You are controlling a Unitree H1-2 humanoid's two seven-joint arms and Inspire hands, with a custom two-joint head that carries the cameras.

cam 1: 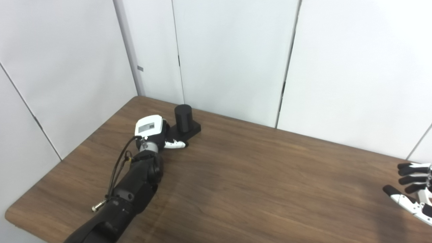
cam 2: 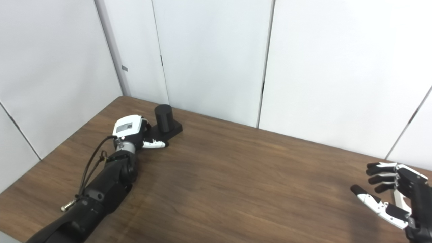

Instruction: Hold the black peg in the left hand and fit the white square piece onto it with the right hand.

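White wall panels behind a brown wood-grain table (cam 1: 256,175). Black cylindrical peg on its flat black base (cam 1: 184,119) stands far left; left hand (cam 1: 155,133) is against the base, grip unclear. Right hand (cam 2: 391,194) spread, empty. White square piece unseen. Advice: seat fingers round the base firmly before lifting.

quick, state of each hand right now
left hand: at the black peg, grip hidden, cannot tell
right hand: open, holding nothing

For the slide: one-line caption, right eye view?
Left hand beside black cylindrical peg on wooden table; right hand open.
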